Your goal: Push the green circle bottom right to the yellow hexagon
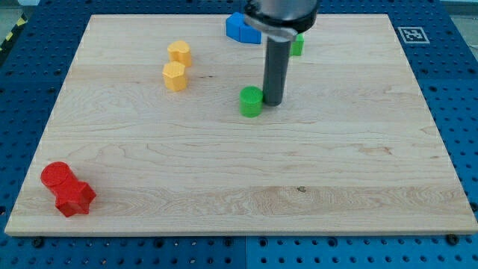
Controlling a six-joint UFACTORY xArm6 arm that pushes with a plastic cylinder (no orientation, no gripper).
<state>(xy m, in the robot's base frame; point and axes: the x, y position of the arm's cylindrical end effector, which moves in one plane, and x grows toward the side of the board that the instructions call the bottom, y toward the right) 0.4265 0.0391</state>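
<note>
The green circle [251, 101] stands upright on the wooden board [239, 179], a little above the board's middle. My tip [273, 101] is on the board just to the view's right of it, touching or almost touching its side. The yellow hexagon [174, 76] sits to the view's left and slightly higher, about a hundred pixels from the green circle. A second yellow block [179, 52] stands directly above the hexagon, close to it.
A blue block [241, 28] lies at the board's top edge, partly hidden by the arm. Another green block [297, 45] peeks out to the rod's right. Two red blocks [54, 175] [75, 197] sit together at the bottom left corner.
</note>
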